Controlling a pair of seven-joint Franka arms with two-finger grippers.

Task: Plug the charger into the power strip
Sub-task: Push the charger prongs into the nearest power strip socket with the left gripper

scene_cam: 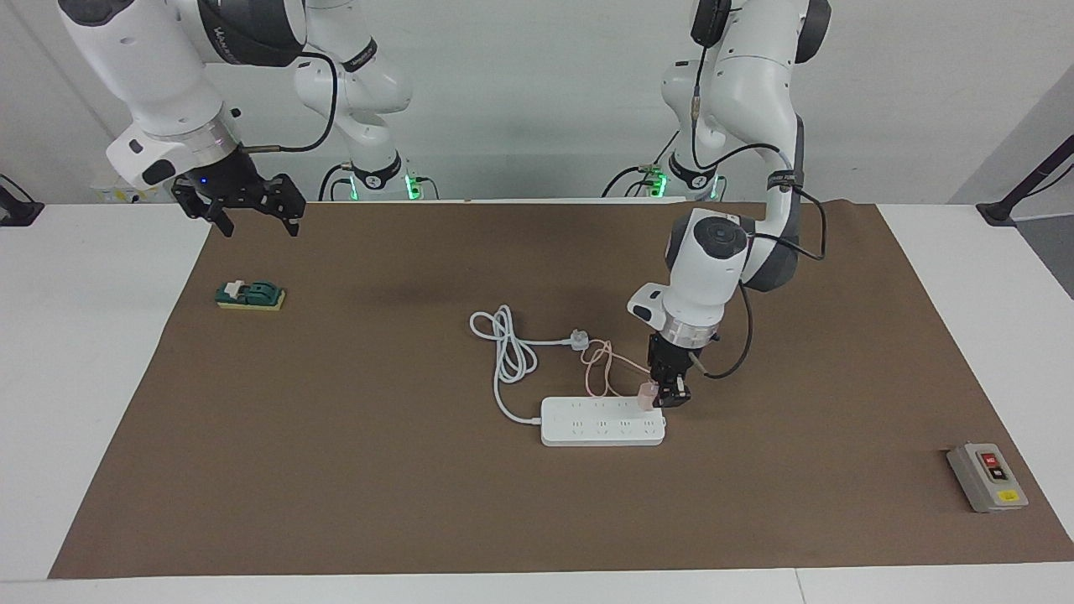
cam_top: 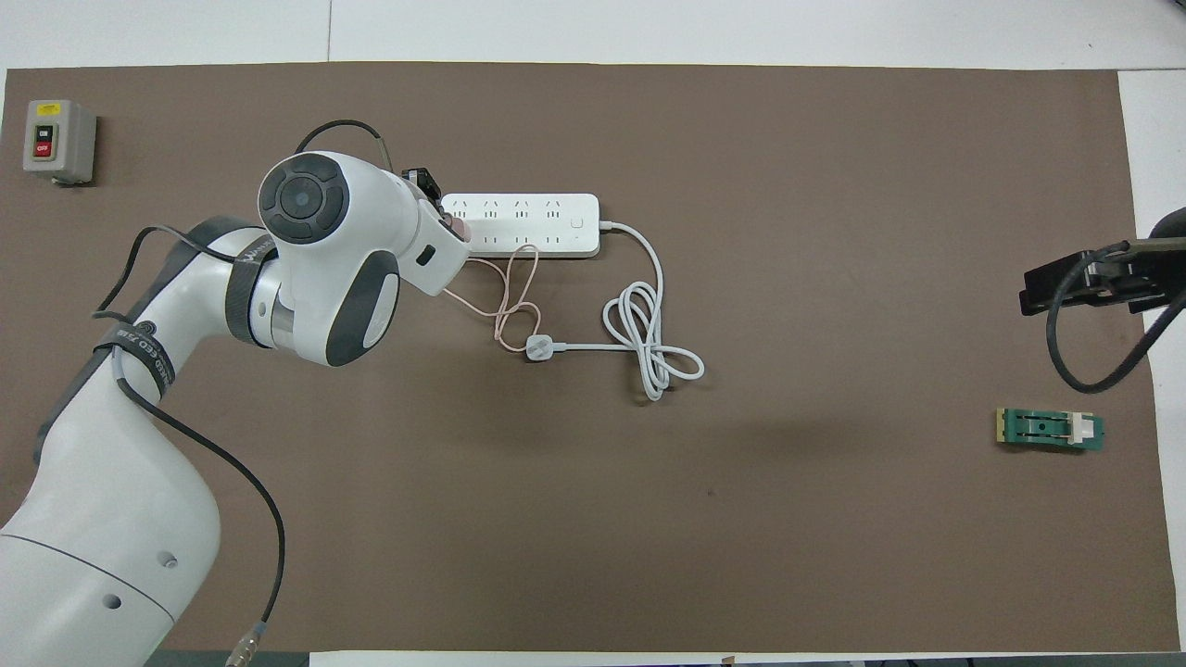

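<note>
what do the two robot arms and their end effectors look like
Both arms, the left arm and the right arm, have glossy white rounded shells with dark grey joint bands and round grey caps. Black cables loop along them, and green lights glow at the bases. The left end effector and the right end effector are black with two fingers.

White table (scene_cam: 84, 377), brown mat (scene_cam: 336, 470) across it, plain pale wall (scene_cam: 537, 101)
</note>
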